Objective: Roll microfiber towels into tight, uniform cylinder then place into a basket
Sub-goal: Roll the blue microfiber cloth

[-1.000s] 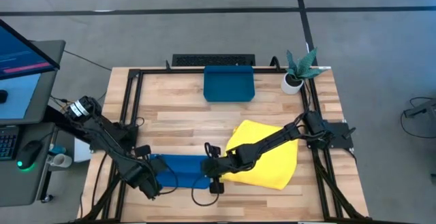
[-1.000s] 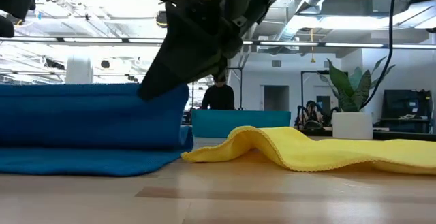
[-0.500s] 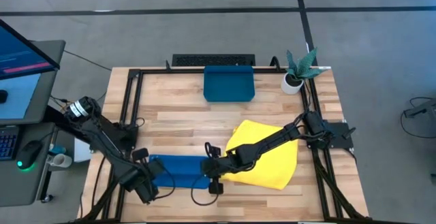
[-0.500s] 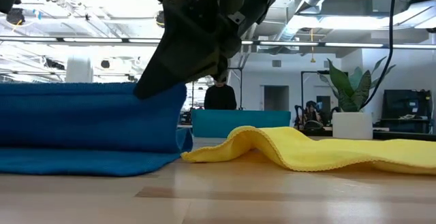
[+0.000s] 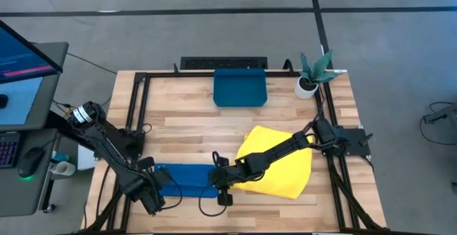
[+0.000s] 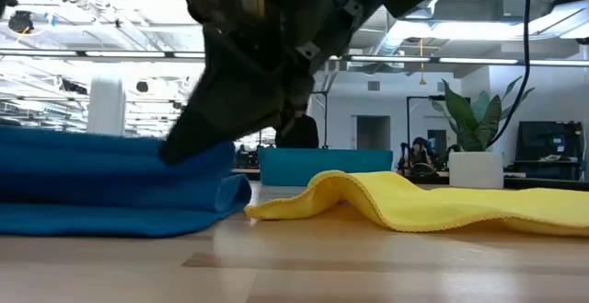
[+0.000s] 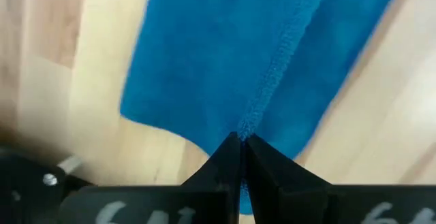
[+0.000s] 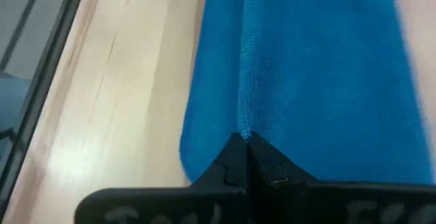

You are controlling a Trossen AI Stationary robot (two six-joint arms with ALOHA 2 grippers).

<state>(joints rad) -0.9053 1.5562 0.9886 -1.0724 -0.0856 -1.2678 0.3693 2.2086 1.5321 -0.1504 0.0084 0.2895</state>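
**Both pincers clamped on the blue towel's ends**

While both arms reach low over the near part of the table (image 5: 186, 128), each holds one end of the folded blue towel (image 5: 187, 179). Left gripper (image 5: 153, 194): arm stretched from the table's left side, bent down at the elbow, wrist close to the wood. Fingers (image 7: 228, 157) pressed together on the towel's stitched hem; cloth extends forward from the tips. Right gripper (image 5: 218, 183): arm stretched long and nearly flat from the right side, passing over the yellow towel (image 5: 278, 163). Fingers (image 8: 235, 157) likewise pressed together on the blue towel's hem, cloth running ahead of them. Blue towel spans the gap between the two pincers as a long band. Yellow towel lies rumpled just behind the right pincer, under its forearm. Basket (image 5: 240, 88) sits well beyond both pincers at the far edge, beside a potted plant (image 5: 311, 74).
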